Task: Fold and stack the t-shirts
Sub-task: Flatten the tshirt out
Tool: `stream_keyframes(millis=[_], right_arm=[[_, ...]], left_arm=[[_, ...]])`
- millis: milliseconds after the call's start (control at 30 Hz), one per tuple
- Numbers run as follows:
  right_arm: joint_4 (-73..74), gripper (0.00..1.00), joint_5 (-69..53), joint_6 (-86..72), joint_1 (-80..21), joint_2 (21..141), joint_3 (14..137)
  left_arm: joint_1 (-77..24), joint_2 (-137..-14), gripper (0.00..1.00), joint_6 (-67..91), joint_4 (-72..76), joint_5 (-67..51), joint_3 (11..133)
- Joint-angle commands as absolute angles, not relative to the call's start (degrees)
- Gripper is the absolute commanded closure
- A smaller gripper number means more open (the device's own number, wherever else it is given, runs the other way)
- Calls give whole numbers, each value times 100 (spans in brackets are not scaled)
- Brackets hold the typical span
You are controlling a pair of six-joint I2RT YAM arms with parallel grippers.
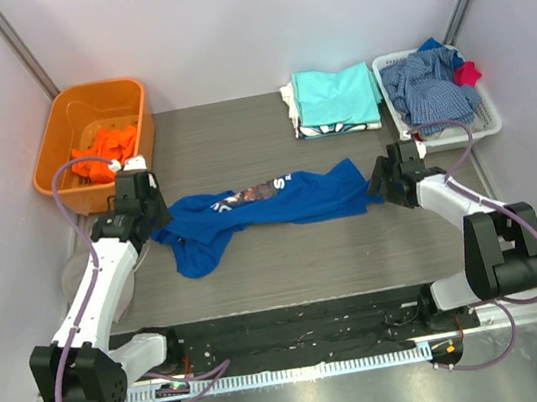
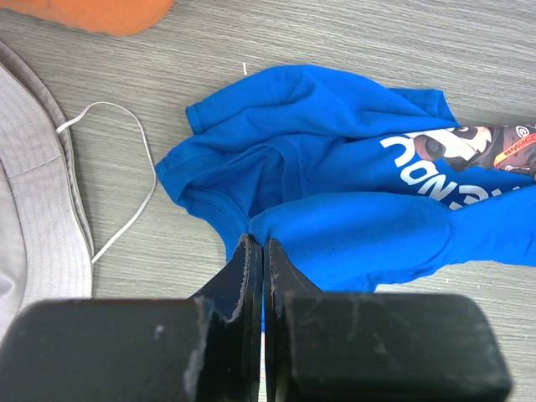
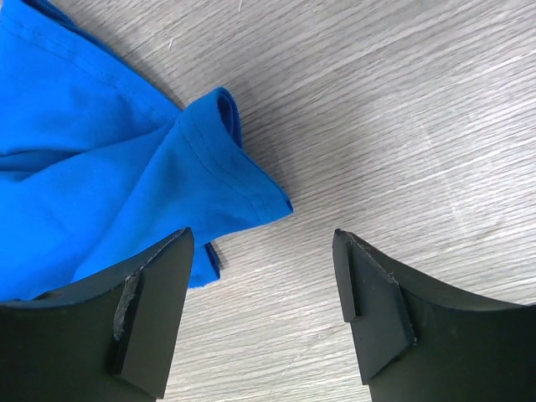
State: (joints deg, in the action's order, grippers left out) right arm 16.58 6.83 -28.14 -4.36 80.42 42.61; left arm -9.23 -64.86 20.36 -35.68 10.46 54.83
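Observation:
A royal blue t-shirt point(image 1: 269, 206) lies crumpled and stretched across the middle of the table, its chest print facing up. My left gripper point(image 1: 156, 223) is at its left end, shut on a fold of the blue fabric point(image 2: 335, 226), which shows between the fingers at the tip point(image 2: 258, 243). My right gripper point(image 1: 379, 182) stands open just off the shirt's right end. Its left finger overlaps the blue hem point(image 3: 100, 167) and bare table lies between the jaws point(image 3: 264, 243). A folded aqua t-shirt point(image 1: 336, 98) tops a stack at the back. An orange t-shirt point(image 1: 104, 150) lies in the orange bin.
The orange bin point(image 1: 140, 119) stands at the back left. A white basket point(image 1: 487, 120) at the back right holds a blue-and-white checked garment point(image 1: 428, 86) and a red cloth point(image 1: 467, 72). A grey fabric item point(image 2: 33, 184) with a white cord point(image 2: 126, 184) lies by the left arm.

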Motion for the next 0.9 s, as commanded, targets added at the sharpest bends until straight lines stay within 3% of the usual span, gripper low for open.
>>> stream_keyframes(millis=[0,667,867], right_arm=[[1740,25,879,-2725,-413,8050,4499],[1134,26,1055,-2681,-308,9140,4843],[871,33,809,-2611,-299,9395,4790]], left_arm=[[-870,-6346,100,2013,-3516,967,5528],[-870,-6293,100,1986,-3568,984,5449],[-870,-6267,100,1986,-3586,967,5432]])
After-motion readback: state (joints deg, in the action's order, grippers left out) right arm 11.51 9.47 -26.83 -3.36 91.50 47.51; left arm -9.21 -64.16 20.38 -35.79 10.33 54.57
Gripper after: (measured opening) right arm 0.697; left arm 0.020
